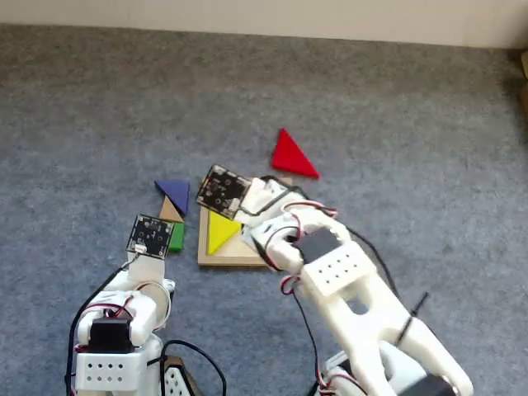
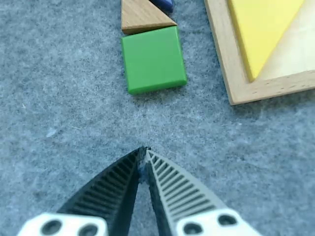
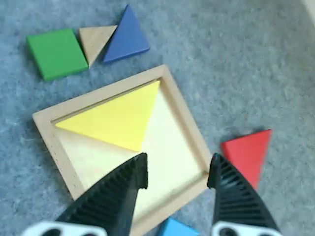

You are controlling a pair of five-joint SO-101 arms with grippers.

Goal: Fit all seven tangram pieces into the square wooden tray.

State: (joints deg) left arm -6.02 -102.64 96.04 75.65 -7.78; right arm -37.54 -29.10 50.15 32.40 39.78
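Observation:
The square wooden tray (image 3: pixel 43 129) lies on grey carpet with a yellow triangle (image 3: pixel 118 118) in it. My right gripper (image 3: pixel 178 169) hangs open above the tray's bare part, holding nothing. Beside the tray lie a red triangle (image 3: pixel 248 152) and a light blue piece (image 3: pixel 177 229), the latter partly cut off. On the tray's other side, a green square (image 2: pixel 153 59), a wooden triangle (image 2: pixel 142 14) and a dark blue triangle (image 3: pixel 125 37) sit in a row. My left gripper (image 2: pixel 143 153) is shut and empty, low over the carpet a short way from the green square.
From above, the right arm (image 1: pixel 330 264) covers much of the tray (image 1: pixel 216 257). The left arm (image 1: pixel 124 322) stands at the near left. Grey carpet stretches open at the far side and right, beyond the red triangle (image 1: pixel 291 154).

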